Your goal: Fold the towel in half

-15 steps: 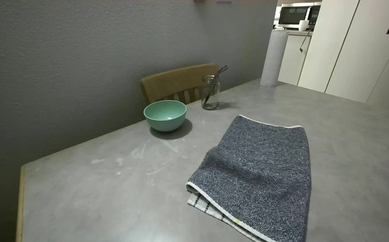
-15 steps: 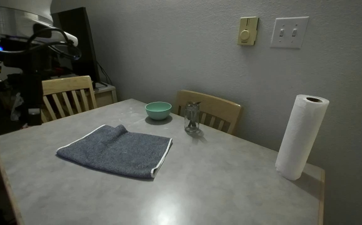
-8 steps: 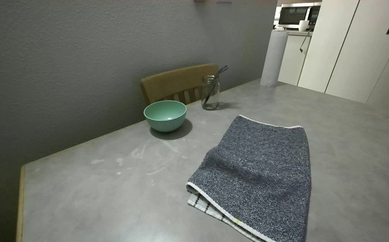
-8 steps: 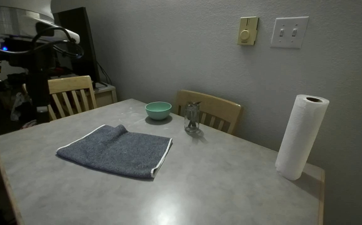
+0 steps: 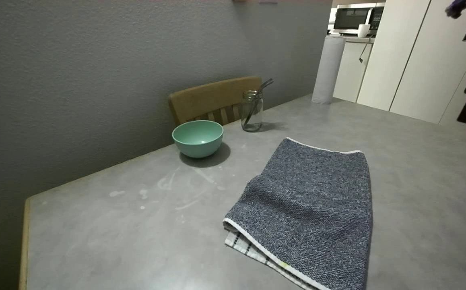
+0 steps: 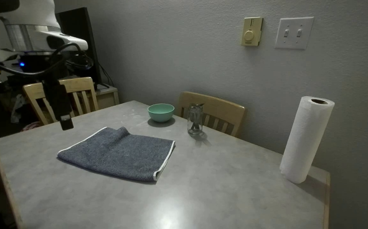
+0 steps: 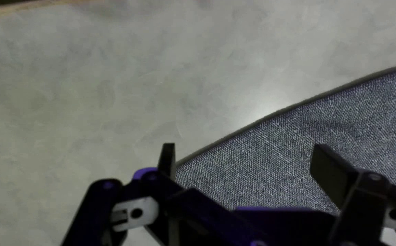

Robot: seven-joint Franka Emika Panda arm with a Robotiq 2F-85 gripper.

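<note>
Two dark fingers (image 7: 333, 171) of the gripper (image 7: 242, 150) stand spread wide in the wrist view, with the towel (image 7: 283, 150) visible beyond the gap. In an exterior view, the gripper hangs in the air above the table (image 6: 209, 194), near the towel. Dark grey and speckled, the towel lies on the table, white-edged, a low ridge crossing it; a pale layer with dark stripes (image 5: 250, 249) shows beneath one edge. Near the table's edge sit a green bowl (image 5: 198, 141) and a glass jar (image 5: 258, 117) holding slender items (image 5: 266, 83), both well apart from a paper roll (image 6: 306, 140) standing on end. One wooden chair (image 6: 223, 109) rises behind the jar.
</note>
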